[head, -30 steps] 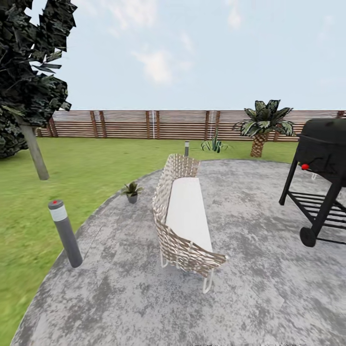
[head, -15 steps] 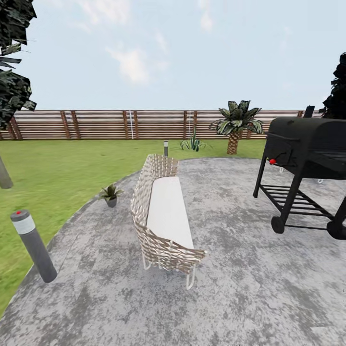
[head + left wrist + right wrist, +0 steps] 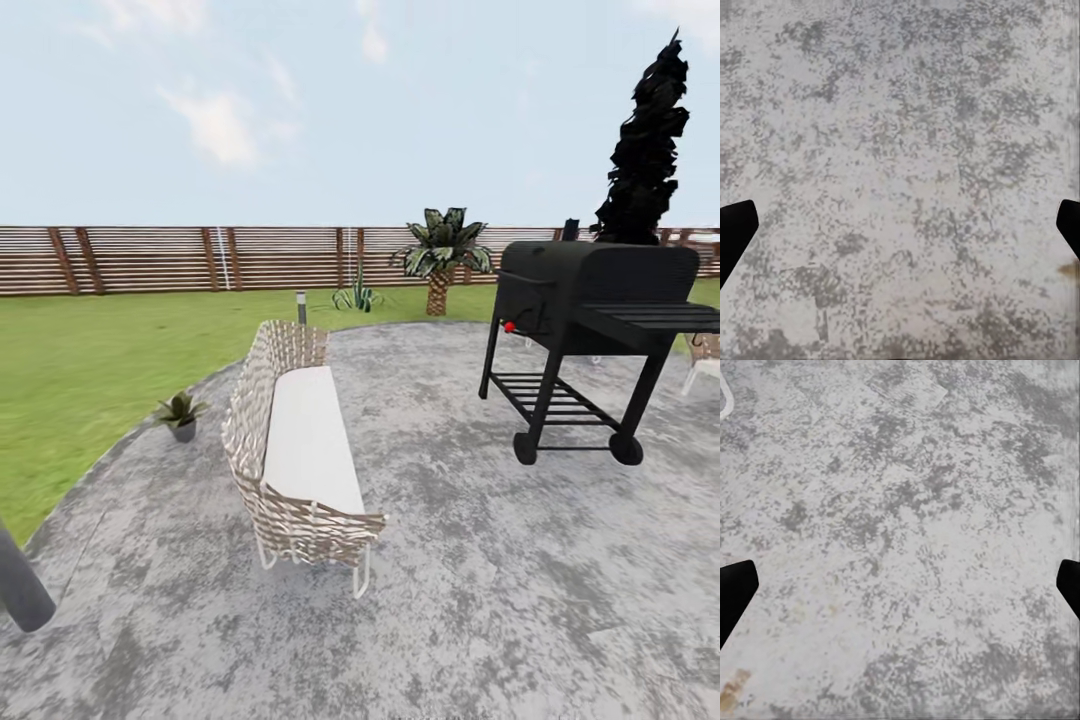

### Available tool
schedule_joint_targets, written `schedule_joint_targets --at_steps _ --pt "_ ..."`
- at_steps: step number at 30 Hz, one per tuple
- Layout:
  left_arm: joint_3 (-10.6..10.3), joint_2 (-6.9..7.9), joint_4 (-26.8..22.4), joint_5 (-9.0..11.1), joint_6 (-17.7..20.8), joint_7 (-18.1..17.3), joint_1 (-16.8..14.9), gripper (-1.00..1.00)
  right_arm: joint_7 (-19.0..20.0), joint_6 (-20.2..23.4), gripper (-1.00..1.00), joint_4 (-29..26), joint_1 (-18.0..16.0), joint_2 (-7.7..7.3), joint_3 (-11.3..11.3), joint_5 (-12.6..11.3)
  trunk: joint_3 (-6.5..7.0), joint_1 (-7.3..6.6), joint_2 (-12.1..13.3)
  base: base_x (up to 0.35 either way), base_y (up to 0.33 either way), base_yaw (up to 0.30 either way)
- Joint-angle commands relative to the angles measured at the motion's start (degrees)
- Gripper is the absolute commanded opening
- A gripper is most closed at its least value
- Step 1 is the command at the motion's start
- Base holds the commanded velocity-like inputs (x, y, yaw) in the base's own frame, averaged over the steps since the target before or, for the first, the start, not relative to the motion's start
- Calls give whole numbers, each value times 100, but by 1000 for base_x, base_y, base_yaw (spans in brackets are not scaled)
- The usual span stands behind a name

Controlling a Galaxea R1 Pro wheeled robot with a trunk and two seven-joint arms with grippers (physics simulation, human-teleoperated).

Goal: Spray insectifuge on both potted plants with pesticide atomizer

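A round grey stone patio (image 3: 480, 560) lay in a lawn (image 3: 90, 350) backed by a slatted wooden fence (image 3: 150, 258). A wicker seat (image 3: 290, 450) stood on the patio, with a black grill (image 3: 585, 330) well apart from it. One potted plant (image 3: 181, 415) sat at the patio's edge, beside the grass. Both the left end effector (image 3: 900, 232) and the right end effector (image 3: 900, 592) hung spread wide and empty over bare stone.

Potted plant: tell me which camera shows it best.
The head view. The potted plant sits whole at the patio's edge beside the lawn, left of the wicker bench. Both wrist views look down at bare patio stone between open fingertips.
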Motion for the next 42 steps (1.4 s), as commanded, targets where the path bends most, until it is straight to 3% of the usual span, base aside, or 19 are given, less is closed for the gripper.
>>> schedule_joint_targets --at_steps 1,20,42 --pt "-2 1 1 -4 -18 2 -2 100 1 -19 100 5 -5 1 -3 -4 -8 0 -3 0 0 -298" --pt "-11 1 1 -6 -22 -3 -2 100 1 -18 100 6 -5 1 -3 -4 -29 0 -3 -15 -3 -298" --pt "-7 1 1 -6 -20 0 -2 100 1 -20 100 6 -5 1 -3 -4 -29 0 -3 -262 -147 -298"
